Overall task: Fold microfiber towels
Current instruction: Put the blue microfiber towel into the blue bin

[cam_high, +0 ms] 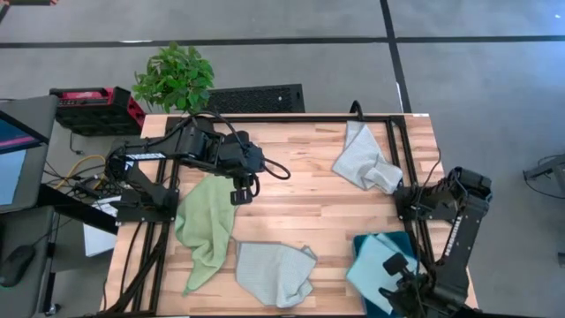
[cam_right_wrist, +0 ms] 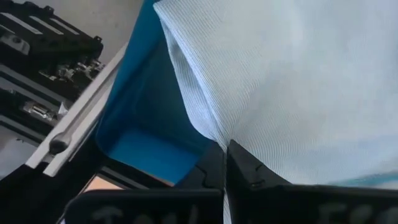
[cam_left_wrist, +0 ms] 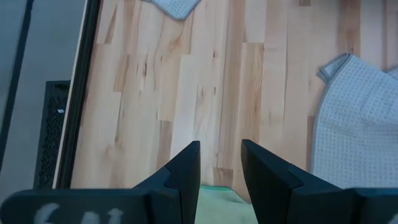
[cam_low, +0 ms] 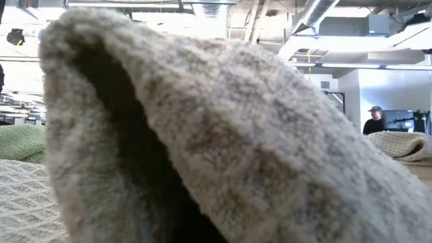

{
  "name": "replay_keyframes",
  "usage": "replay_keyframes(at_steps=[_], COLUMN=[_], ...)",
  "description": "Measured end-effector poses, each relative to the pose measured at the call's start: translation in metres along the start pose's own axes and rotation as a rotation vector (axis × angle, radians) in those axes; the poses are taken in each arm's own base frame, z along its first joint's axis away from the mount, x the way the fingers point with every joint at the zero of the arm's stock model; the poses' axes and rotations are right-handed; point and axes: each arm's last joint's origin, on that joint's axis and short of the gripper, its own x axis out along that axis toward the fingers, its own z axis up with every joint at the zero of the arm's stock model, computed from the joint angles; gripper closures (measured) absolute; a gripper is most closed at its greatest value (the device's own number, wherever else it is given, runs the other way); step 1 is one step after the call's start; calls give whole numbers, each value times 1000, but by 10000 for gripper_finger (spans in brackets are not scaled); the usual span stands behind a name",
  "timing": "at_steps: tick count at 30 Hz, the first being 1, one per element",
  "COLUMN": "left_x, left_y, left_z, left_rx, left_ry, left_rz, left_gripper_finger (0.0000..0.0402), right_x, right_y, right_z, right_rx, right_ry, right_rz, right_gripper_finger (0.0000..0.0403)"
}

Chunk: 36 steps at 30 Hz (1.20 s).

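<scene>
Right gripper (cam_right_wrist: 225, 163): jaws pinching shut on the light blue towel (cam_right_wrist: 298, 81), which is lying over the teal bin (cam_high: 408, 244). Left gripper (cam_high: 243, 190): jaws parted, hovering at the green towel (cam_high: 205, 225) edge.

Lab or open industrial workspace. Polished grey concrete floor (cam_high: 477, 79) with dark taped lines; exposed ducts and pipes (cam_low: 317, 17) overhead; butcher-block table (cam_high: 300, 199) on a black frame; monitor (cam_high: 13, 163) and loose cables at 1 side; potted plant (cam_high: 174, 78).
</scene>
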Motion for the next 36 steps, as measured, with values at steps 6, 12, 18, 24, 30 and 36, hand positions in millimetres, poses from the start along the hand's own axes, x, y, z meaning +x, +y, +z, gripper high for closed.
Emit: replay_keyframes(at_steps=[6,12,18,24,30,36], left_x=[0,0,0,0,0,0], left_y=[0,0,0,0,0,0], left_z=[0,0,0,0,0,0], left_rx=[-23,-49,-67,-73,-85,-91], left_ry=[-1,-2,-3,-3,-3,-4], left_rz=[0,0,0,0,0,0], left_gripper_finger=[293,293,293,293,293,293], right_x=[0,-1,0,0,0,0], right_y=[0,-1,1,1,1,-2], right_z=[-6,-13,-7,-8,-7,-5], right_rx=[-4,-36,-152,-120,-85,-17], right_ry=[63,148,84,83,70,62], right_rz=[-9,13,32,21,0,2], right_gripper_finger=[387,385,385,375,364,350])
